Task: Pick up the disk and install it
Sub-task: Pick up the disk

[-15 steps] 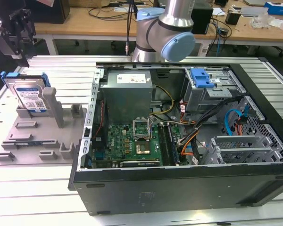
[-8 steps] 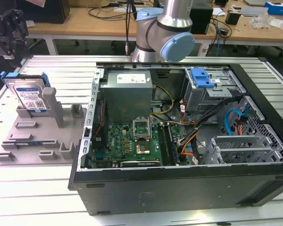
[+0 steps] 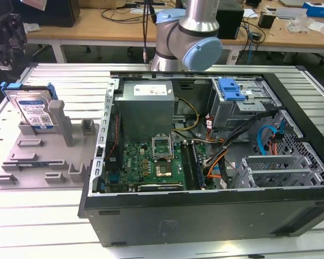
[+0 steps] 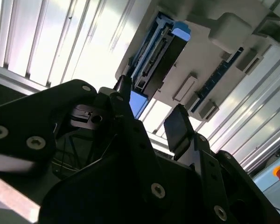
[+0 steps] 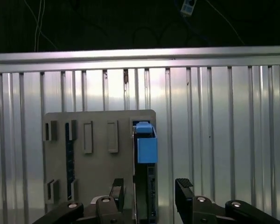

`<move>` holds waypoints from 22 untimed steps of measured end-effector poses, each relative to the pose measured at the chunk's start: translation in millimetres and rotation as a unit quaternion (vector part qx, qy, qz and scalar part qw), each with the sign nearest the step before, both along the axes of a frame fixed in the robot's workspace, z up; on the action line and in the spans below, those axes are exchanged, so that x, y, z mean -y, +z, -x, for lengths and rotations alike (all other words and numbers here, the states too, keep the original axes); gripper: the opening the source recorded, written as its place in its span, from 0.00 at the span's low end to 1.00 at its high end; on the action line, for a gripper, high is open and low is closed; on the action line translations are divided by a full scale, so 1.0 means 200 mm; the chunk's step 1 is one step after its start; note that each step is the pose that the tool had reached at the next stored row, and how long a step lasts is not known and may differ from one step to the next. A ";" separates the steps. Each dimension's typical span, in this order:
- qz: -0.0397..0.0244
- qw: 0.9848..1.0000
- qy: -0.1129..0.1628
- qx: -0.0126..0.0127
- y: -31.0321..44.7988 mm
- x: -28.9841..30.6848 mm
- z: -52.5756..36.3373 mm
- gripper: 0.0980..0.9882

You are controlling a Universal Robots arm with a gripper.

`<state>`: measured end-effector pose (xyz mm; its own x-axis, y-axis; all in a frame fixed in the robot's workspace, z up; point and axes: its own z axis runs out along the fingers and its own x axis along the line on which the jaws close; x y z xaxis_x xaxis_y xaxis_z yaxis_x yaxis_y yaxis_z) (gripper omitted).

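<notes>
Disk [image 3: 35,110] stands on edge in the grey fixture [image 3: 43,159], ungrasped. Gripper [image 5: 150,192] hovers over it, spread wide and holding nothing. Pick-up and install both outstanding.

Electronics lab (cluttered workbenches [image 3: 94,24], opened computer [image 3: 205,216]).

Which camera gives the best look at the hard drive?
The exterior view: the hard drive shows its labelled face and blue frame, standing in the grey fixture. Both wrist views catch it edge-on.
</notes>
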<state>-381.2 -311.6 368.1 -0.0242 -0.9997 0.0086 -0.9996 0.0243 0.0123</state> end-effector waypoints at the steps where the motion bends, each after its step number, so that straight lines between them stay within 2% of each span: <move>1: 0.000 1.000 0.003 0.000 -0.005 0.000 0.012 0.52; 9: 0.000 1.000 0.015 0.000 -0.039 -0.001 0.070 0.52; 12: 0.000 1.000 0.015 0.001 -0.079 -0.001 0.072 0.52; 22: 0.000 1.000 0.015 0.001 -0.127 -0.001 0.089 0.52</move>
